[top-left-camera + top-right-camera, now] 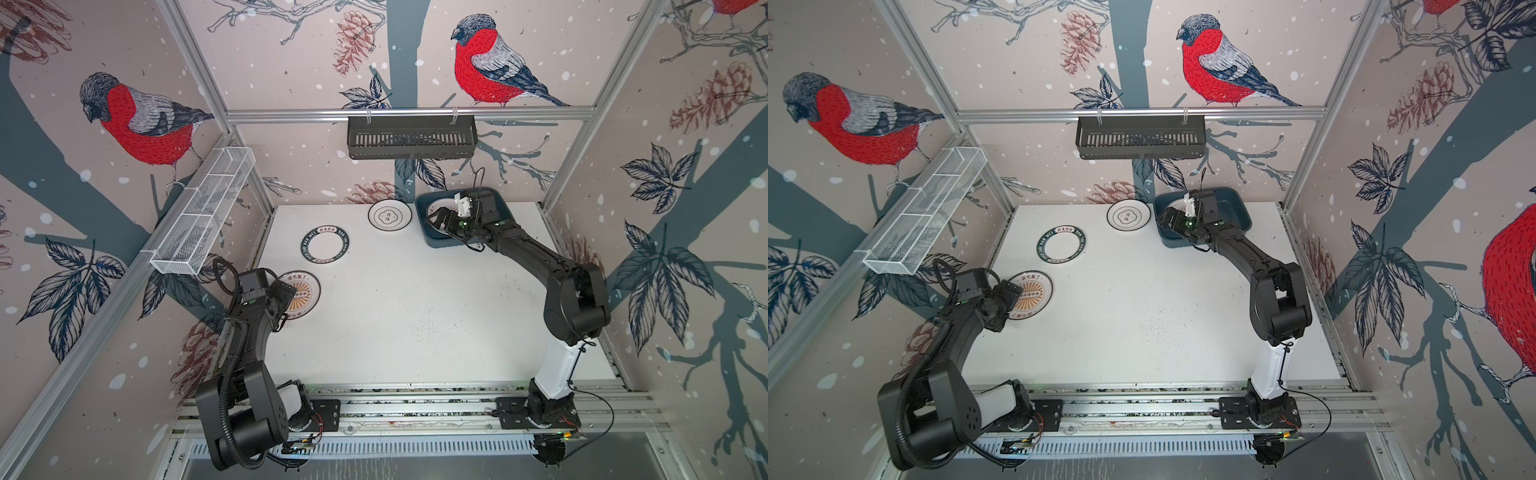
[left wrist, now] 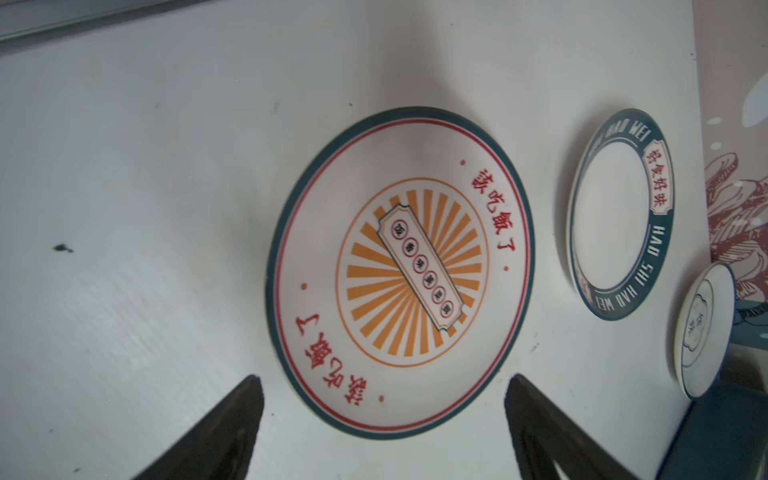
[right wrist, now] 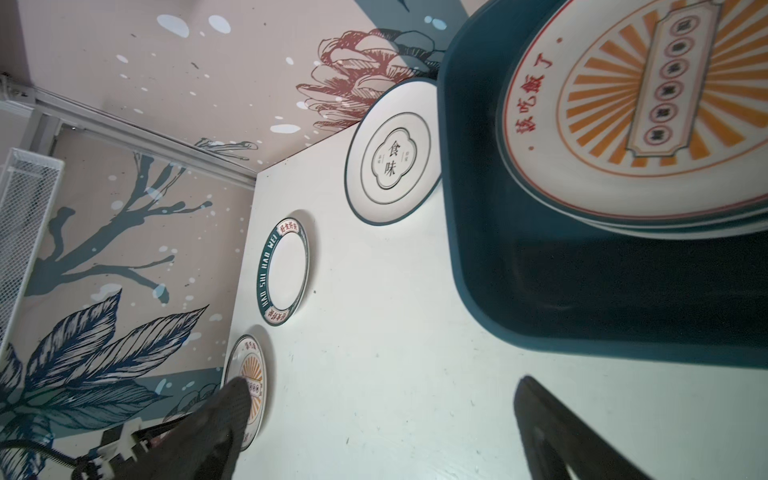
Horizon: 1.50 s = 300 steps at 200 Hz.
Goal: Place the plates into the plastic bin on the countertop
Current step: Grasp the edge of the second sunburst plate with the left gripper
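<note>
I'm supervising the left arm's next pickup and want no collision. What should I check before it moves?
1. The left end effector is open: ok.
2. The sunburst plate lies flat on the countertop, ahead of it: ok.
3. The right end effector is open and empty: ok.
4. The plastic bin has bare floor beside its stack: ok.
5. Approach to the bin free: not ok, the right end effector hangs right by it.
6. Gap between left fingers and plate: there is one, but how wide I cannot tell.

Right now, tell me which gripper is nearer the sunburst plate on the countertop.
Left. The left gripper hovers at the edge of the sunburst plate, jaws open; the right gripper is far across the countertop, by the plastic bin.
</note>
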Each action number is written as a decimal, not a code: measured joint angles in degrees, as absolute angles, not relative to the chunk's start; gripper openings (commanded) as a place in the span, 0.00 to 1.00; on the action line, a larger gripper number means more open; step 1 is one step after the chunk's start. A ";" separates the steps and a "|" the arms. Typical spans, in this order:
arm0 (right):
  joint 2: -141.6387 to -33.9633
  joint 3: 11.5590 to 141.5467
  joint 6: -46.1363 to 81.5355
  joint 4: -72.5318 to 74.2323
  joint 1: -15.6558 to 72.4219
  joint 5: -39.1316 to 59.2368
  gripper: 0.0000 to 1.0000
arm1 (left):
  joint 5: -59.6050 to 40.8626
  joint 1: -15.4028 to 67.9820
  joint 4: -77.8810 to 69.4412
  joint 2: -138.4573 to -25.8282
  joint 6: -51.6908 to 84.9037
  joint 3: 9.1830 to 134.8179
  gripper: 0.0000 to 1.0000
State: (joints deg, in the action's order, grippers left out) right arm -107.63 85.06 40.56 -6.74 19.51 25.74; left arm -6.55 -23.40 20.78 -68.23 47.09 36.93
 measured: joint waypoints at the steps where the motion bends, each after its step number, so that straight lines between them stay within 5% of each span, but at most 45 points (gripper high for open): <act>1: -107.59 84.99 40.53 -6.61 19.57 25.89 1.00 | -6.61 -23.55 20.75 -68.23 47.11 36.86 0.91; 145: -108.51 85.58 43.31 -0.36 20.45 29.41 1.00 | -18.63 -32.03 9.15 -79.42 40.51 33.98 0.77; 260: -108.53 86.19 43.31 -0.14 19.44 29.12 1.00 | -28.53 -32.10 -3.05 -76.69 41.10 27.86 0.04; 300: -108.86 86.24 43.33 0.12 19.38 29.63 1.00 | -30.17 -32.10 -4.43 -74.08 41.82 27.68 0.02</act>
